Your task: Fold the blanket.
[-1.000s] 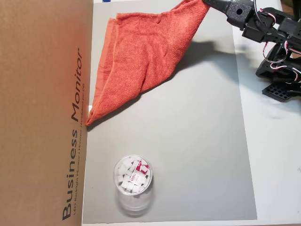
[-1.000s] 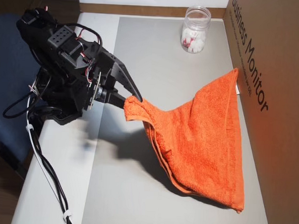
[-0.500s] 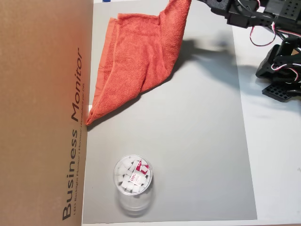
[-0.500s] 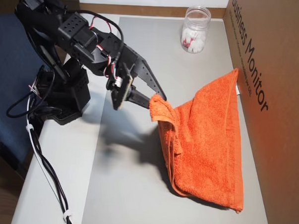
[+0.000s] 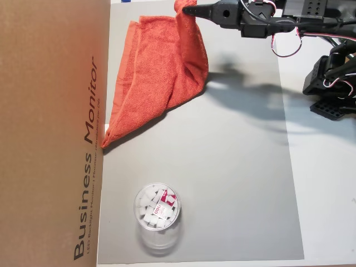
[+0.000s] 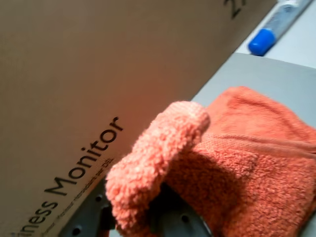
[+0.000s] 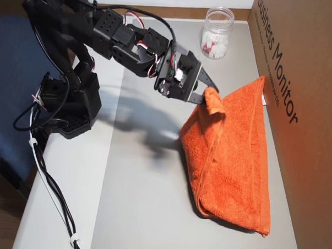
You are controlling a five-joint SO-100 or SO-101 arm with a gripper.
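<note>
The blanket (image 5: 153,78) is an orange-red terry towel, partly folded over itself on the grey mat beside the cardboard box. It also shows in another overhead view (image 7: 230,160) and in the wrist view (image 6: 247,168). My gripper (image 5: 186,9) is shut on one corner of the blanket and holds it lifted above the mat; the same grip shows in another overhead view (image 7: 203,96). In the wrist view the pinched corner (image 6: 158,148) bulges over the fingers and hides them. A white tag shows at the edge by the box.
A large brown cardboard box (image 5: 53,133) marked "Business Monitor" borders the mat (image 5: 233,183) along the blanket's side. A clear cup (image 5: 157,211) with white bits stands on the mat. The arm's base (image 7: 73,106) stands beside the mat. A blue-capped pen (image 6: 269,32) lies far off.
</note>
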